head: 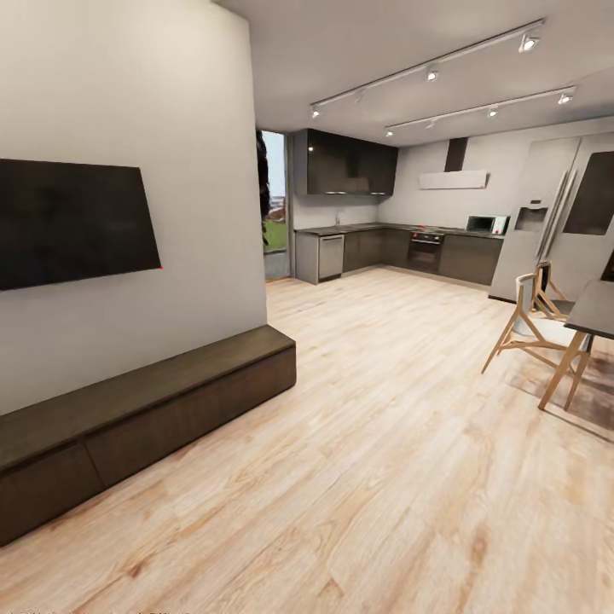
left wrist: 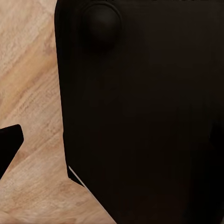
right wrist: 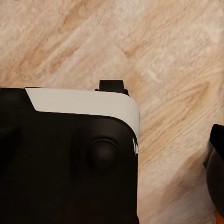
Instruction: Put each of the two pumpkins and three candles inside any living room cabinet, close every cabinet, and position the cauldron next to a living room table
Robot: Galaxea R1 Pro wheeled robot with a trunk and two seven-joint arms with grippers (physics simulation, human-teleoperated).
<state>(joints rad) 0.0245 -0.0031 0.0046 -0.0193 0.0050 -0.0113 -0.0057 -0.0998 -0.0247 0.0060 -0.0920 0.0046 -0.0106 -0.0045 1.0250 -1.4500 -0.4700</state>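
From the left wrist camera, the robot's body [left wrist: 144, 121] is a broad matte black panel with rounded corners and a domed round boss near one edge. From the right wrist camera, the black housing [right wrist: 65, 172] carries a white curved band along its edge and a similar round stud.

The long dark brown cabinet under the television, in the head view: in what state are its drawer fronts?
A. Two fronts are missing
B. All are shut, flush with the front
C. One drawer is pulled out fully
B: the cabinet shows flat, flush dark fronts below the television, with no pale interior exposed.
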